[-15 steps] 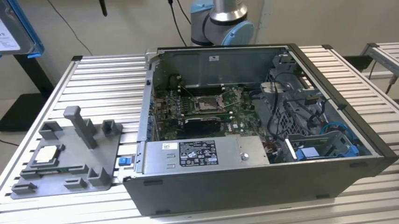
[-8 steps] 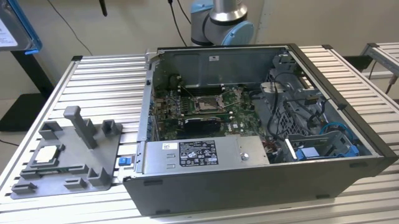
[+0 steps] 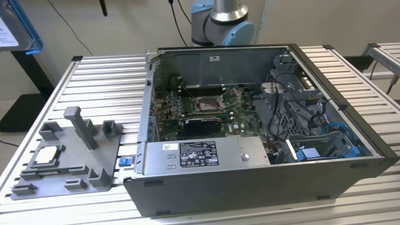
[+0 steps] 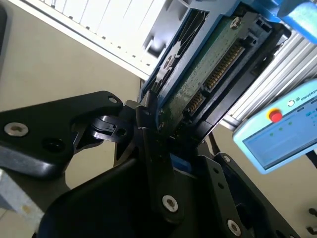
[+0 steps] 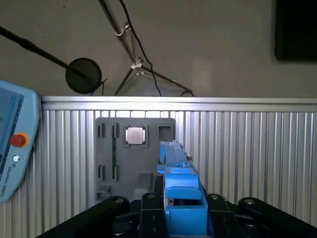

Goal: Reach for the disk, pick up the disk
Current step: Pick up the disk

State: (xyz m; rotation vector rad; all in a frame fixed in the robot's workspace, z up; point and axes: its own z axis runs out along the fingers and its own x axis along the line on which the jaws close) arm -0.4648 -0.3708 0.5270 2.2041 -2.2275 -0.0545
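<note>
Both wrist views put the disk (image 4: 210, 59) in the claw (image 4: 154, 130), whose black fingers (image 4: 151, 158) are clenched on one end of it. It is therefore off the bench (image 5: 247, 148), carried in the air above the ribbed top.

By my judgement the pick is as good as made, and doing it well now means a firm, square hold. Pressure belongs on the blue plastic carrier (image 5: 181, 191), not on the bare green circuit board (image 4: 198, 74) or its row of gold connector pins (image 4: 225, 62). The drive should also sit straight between the fingers so it cannot pivot. In the first wrist view it stands edge-on and centred, which looks sound.

The carrier is smooth moulded plastic, likely to slip under a loose grip. The bench is bright, hard, ribbed aluminium. On it lies a matte grey fixture tray (image 5: 116, 163) with slots and posts, holding a small square silvery processor chip (image 5: 134, 135).

In the exterior view, a blue-edged, white-labelled slab (image 3: 16, 30) at the upper corner on the exterior view's left may be the same disk, though too little shows to be sure. The open computer case (image 3: 250, 140) sits well apart from it.
</note>
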